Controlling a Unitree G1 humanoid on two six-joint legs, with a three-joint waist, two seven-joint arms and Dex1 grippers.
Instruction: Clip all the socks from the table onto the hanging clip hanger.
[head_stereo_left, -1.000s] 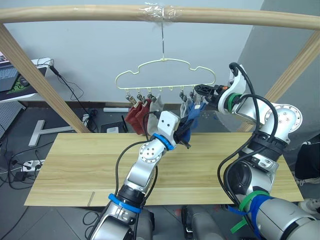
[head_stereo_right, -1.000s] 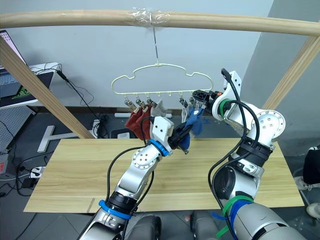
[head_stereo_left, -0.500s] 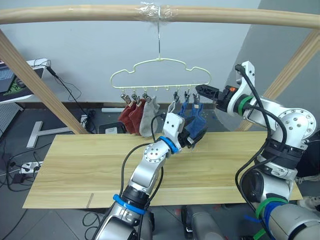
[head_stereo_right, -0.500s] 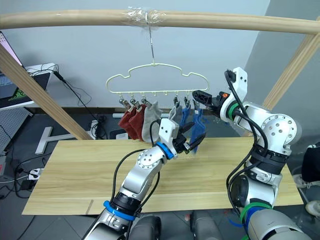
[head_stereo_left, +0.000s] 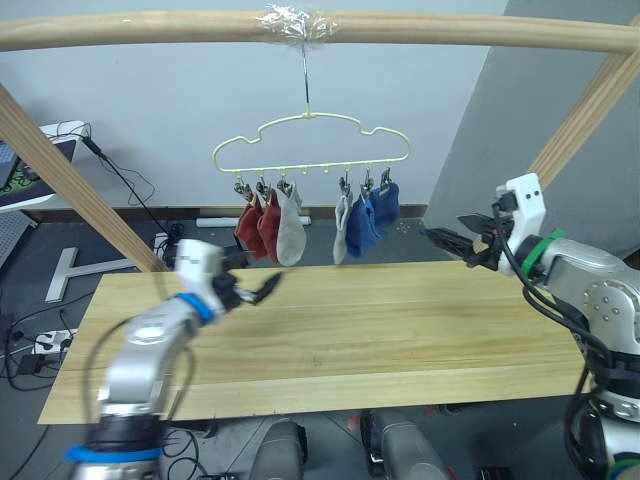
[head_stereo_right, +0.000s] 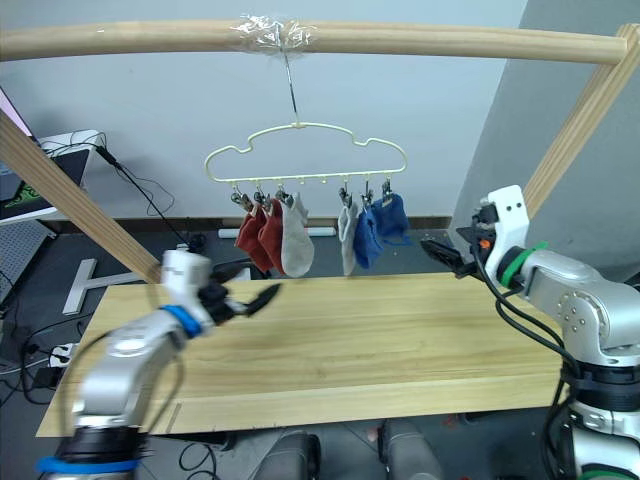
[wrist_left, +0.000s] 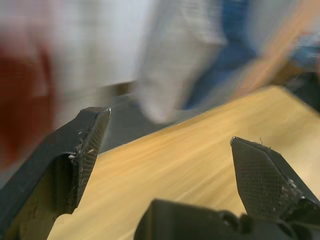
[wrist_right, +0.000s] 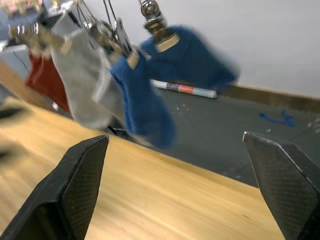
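All six socks (head_stereo_left: 345, 222) hung clipped; the task looked finished.
Both the left gripper (head_stereo_left: 255, 293) and right gripper (head_stereo_left: 445, 241) were spread apart, empty, below the clip hanger (head_stereo_left: 310, 150), over a bare table (head_stereo_left: 400, 330).

My bench (head_stereo_left: 400, 330) is pale wood planks with visible grain, smooth and faintly satin. The socks (head_stereo_left: 290, 215) are soft matt knit cloth: rust red, light grey and blue, the blue pair fuzzy up close. The clip hanger (head_stereo_left: 310, 150) is thin pale-yellow wire with small shiny metal clips (wrist_right: 150, 12). The pole (head_stereo_left: 450, 30) above is smooth round wood, wrapped with glossy clear tape (head_stereo_left: 285, 20). My claw fingers (wrist_right: 82, 185) are matt black with a woven texture.
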